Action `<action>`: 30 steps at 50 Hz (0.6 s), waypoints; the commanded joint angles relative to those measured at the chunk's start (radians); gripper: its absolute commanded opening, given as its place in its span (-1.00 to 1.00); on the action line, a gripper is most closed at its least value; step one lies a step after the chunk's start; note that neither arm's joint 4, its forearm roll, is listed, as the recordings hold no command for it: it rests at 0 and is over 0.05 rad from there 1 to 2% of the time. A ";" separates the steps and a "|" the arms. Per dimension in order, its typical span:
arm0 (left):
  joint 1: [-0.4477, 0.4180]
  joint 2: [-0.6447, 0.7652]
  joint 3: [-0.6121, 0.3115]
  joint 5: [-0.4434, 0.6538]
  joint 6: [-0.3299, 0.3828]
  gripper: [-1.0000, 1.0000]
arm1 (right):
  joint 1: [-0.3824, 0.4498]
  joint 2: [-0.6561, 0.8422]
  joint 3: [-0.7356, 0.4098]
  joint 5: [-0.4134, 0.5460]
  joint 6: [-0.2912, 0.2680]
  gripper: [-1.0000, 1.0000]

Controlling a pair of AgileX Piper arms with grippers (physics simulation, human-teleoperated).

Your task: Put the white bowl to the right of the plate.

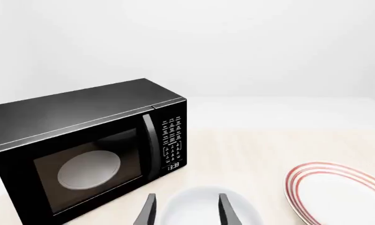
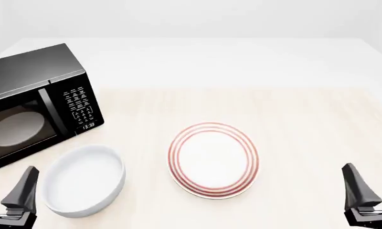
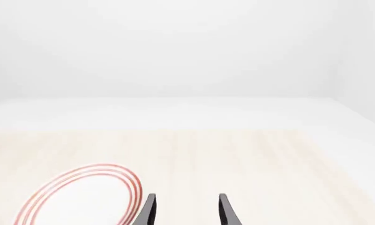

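Note:
The white bowl (image 2: 84, 180) sits on the table at the front left, just in front of the microwave. To its right, apart from it, lies the red-ringed plate (image 2: 213, 160), near the table's middle. My left gripper (image 2: 9, 177) hangs open at the bowl's left side with nothing between its fingers. In the left wrist view the bowl (image 1: 203, 208) shows between and past the open left gripper (image 1: 186, 208), with the plate (image 1: 341, 194) off to one side. My right gripper (image 2: 371, 177) stands open at the front right, well clear of the plate (image 3: 81, 197); the right gripper (image 3: 186, 208) holds nothing.
A black microwave (image 2: 35, 102) with its door shut stands at the back left, close behind the bowl; it fills much of the left wrist view as the microwave (image 1: 90, 145). Light wooden tabletop (image 2: 305, 133) stretches to the right of the plate.

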 commanded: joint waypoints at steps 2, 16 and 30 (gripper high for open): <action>0.000 0.004 -0.003 -0.001 0.000 1.00 | 0.007 -0.037 -0.002 0.042 -0.018 1.00; 0.000 0.004 -0.003 -0.001 0.000 1.00 | 0.081 0.354 -0.106 -0.144 -0.017 1.00; 0.000 0.004 -0.003 -0.001 0.000 1.00 | 0.225 0.813 -0.330 -0.291 -0.089 1.00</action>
